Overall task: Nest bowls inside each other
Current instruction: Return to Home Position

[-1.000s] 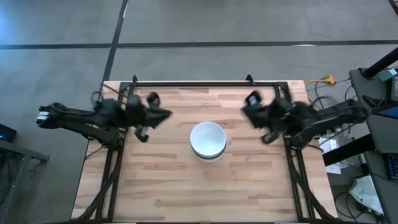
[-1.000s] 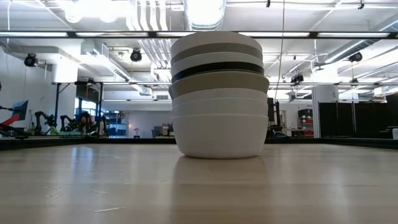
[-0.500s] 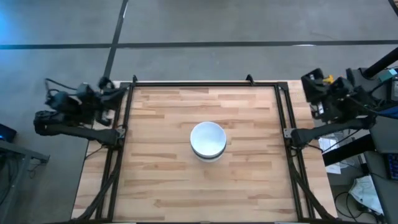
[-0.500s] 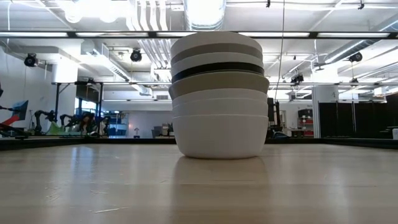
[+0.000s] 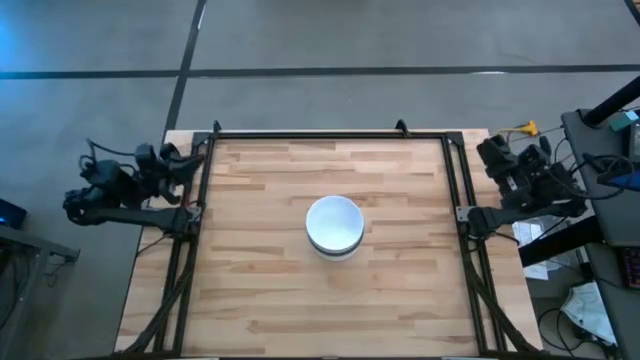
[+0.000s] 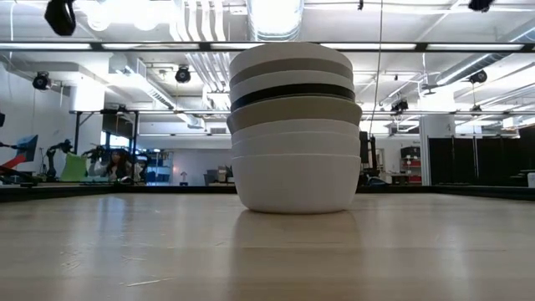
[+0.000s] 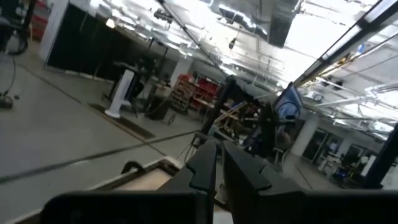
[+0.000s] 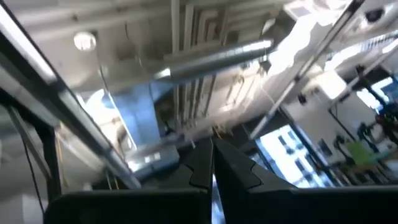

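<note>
White was most of what the high view caught of the bowls [image 5: 334, 225], a rim with a dark band below it at the middle of the wooden table [image 5: 250, 290], whereas the low view revealed a nested stack with grey and black bands. Both arms sat folded beyond the table's side edges. The wrist views showed the left gripper [image 7: 219, 169] and right gripper [image 8: 212, 162], each with jaws clenched together.

The left arm [image 5: 120, 192] and right arm [image 5: 520, 172] are black, blocky, draped with thin cables, ending in dark wedge-shaped fingers [image 7: 202, 168].
</note>
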Action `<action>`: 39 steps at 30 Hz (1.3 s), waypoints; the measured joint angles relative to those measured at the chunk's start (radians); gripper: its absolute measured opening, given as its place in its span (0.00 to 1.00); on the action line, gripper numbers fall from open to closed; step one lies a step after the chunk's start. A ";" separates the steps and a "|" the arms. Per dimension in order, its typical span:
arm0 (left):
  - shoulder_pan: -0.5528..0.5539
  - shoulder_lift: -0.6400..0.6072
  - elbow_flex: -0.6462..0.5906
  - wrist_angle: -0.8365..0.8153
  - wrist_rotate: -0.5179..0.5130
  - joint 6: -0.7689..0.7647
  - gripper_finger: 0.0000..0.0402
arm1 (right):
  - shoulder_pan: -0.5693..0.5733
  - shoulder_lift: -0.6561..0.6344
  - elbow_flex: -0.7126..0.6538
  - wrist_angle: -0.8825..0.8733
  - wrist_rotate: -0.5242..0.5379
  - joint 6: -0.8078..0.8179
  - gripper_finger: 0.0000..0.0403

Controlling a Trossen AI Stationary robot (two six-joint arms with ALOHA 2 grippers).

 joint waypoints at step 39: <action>0.000 -0.151 -0.608 0.543 0.034 -0.173 0.03 | 0.001 -0.137 -0.365 -0.005 0.006 0.368 0.02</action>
